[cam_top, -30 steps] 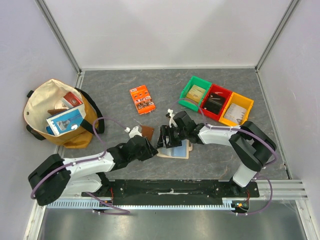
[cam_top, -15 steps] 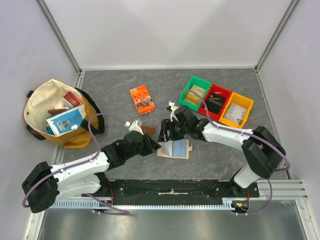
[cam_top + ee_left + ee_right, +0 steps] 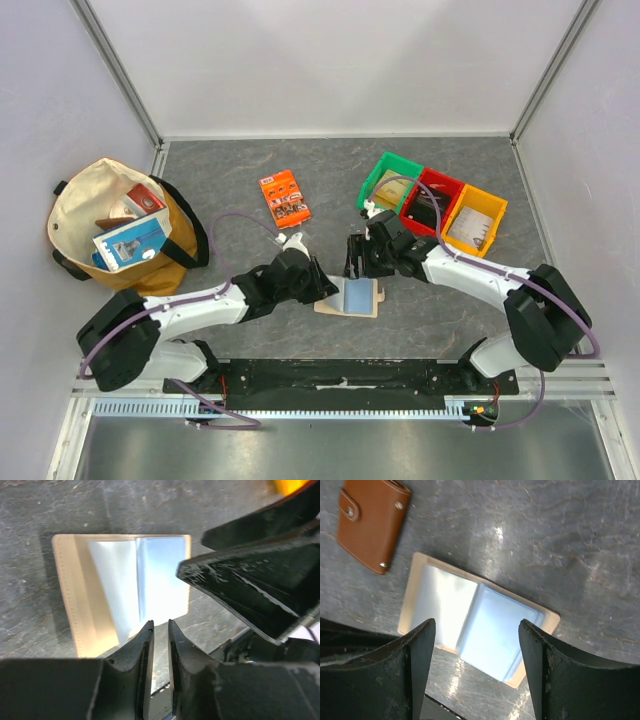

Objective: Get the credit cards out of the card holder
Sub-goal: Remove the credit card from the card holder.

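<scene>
Now — step: reaching into card holder, open flat at centre-near — left gripper nearly closed, seemingly empty; right gripper spread wide above it — next, we judge: pinch a card edge.

Grey table (card holder, brown wallet)

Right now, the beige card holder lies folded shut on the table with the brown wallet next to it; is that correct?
Not quite: the card holder lies open, not folded shut, its pale blue lining facing up, as the right wrist view shows. It is on the table with the brown wallet next to it.
</scene>
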{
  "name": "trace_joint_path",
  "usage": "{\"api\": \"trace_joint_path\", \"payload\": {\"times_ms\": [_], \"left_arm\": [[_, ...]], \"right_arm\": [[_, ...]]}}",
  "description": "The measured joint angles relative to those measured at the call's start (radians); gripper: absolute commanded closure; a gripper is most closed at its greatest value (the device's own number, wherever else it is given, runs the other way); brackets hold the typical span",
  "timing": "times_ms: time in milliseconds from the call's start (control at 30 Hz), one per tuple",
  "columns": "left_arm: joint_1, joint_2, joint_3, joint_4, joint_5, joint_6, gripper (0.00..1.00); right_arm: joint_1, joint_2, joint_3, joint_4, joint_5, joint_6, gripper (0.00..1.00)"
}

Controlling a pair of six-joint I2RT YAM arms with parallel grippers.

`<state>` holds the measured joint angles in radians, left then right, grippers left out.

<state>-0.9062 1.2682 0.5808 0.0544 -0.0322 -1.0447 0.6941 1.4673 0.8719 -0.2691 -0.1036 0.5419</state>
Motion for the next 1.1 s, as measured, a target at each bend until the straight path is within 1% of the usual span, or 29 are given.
{"api": "trace_joint_path", "payload": {"times_ms": [167, 433, 800, 867, 1033, 1100], "left_arm": [[0.000, 0.080, -0.002, 0.000, -0.011, 0.015, 0.83], [0.001, 0.153, -0.058, 0.012, -0.026, 0.009, 0.87], [0.002, 0.162, -0.068, 0.055, -0.026, 0.002, 0.87], [0.002, 0.162, -0.068, 0.057, -0.026, 0.002, 0.87], [0.002, 0.165, -0.070, 0.064, -0.026, 0.002, 0.87], [0.002, 0.167, -0.070, 0.069, -0.026, 0.002, 0.87]], "right_arm": [[0.000, 0.015, -0.015, -0.025, 0.024, -0.016, 0.26], [0.000, 0.064, -0.015, -0.030, 0.034, -0.035, 0.25], [0.000, 0.089, -0.015, -0.032, 0.023, -0.042, 0.27], [0.000, 0.090, -0.015, -0.031, 0.018, -0.042, 0.28], [0.000, 0.101, -0.015, -0.031, -0.004, -0.042, 0.38], [0.000, 0.101, -0.015, -0.027, -0.017, -0.042, 0.40]]}}
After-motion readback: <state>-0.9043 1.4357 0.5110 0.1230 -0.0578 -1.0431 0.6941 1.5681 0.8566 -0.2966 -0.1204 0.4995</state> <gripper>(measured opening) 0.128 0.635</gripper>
